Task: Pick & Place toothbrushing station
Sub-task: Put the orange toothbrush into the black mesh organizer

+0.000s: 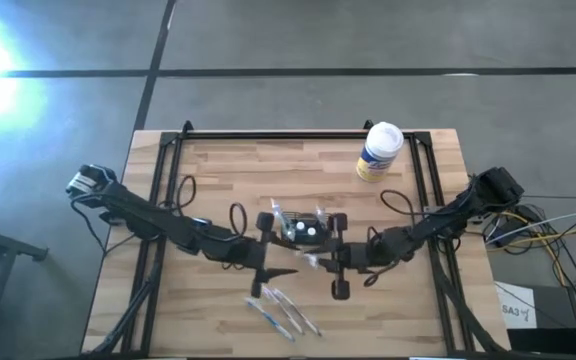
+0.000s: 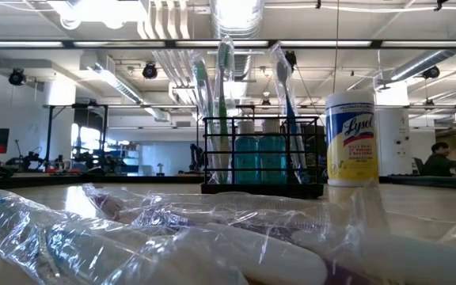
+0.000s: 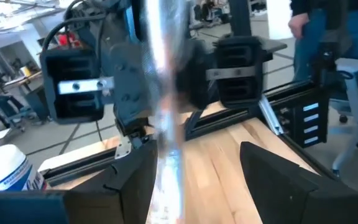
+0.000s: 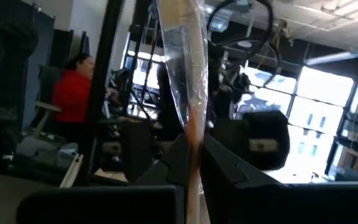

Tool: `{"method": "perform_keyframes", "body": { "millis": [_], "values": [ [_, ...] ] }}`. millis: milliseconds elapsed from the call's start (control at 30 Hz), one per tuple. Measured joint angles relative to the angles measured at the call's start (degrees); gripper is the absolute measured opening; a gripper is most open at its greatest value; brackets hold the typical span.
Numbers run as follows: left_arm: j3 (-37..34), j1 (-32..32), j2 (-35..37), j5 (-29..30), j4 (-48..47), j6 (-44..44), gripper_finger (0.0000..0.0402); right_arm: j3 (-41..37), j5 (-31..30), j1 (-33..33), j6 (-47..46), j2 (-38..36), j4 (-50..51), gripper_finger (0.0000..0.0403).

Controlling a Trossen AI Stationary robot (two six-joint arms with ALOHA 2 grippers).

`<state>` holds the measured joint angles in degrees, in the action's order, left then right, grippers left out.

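Observation:
The black toothbrushing station [image 1: 303,228] stands at the table's middle, and the low view shows toothbrushes upright in it [image 2: 264,158]. Just on its near side my two grippers face each other. My right gripper [image 1: 322,264] [image 4: 194,163] is shut on a clear-wrapped toothbrush [image 1: 308,262]. My left gripper [image 1: 284,264] [image 3: 197,186] is open. The wrapped toothbrush [image 3: 166,143] runs between its fingers, close to one of them. I cannot tell whether that finger touches it. My right gripper pinches the wrapped toothbrush [image 4: 191,140] between its two fingers, through the clear wrapper. The fingers come level from the table's right side. The brush stands upright across the fingertips, between my two grippers. Which part of the brush is pinched does not show.
A white-and-yellow Lysol canister [image 1: 378,150] [image 2: 353,138] stands at the far right of the table. Several more clear-wrapped toothbrushes [image 1: 283,312] [image 2: 172,237] lie near the table's near edge. People sit in the room beyond the table [image 4: 73,87].

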<state>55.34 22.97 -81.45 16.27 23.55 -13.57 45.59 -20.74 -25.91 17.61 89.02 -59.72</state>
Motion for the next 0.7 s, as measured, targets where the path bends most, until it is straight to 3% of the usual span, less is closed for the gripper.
{"method": "perform_keyframes", "body": {
  "millis": [433, 567, 700],
  "values": [
    [-0.15, -0.84, -1.34, 2.33, -0.06, 2.61, 0.0228, 3.58, 0.31, -0.09, 3.43, 2.97, 0.81, 0.0018],
    [-1.18, -0.49, -0.88, 2.18, -0.17, 2.4, 0.0191, 3.58, 0.24, -0.07, 3.4, 3.0, 0.86, 0.0018],
    [-1.23, -0.6, -0.87, 1.15, -0.22, 1.62, 0.0116, 3.58, 0.25, 0.14, 3.71, 3.01, 0.83, 0.0018]
  ]
}}
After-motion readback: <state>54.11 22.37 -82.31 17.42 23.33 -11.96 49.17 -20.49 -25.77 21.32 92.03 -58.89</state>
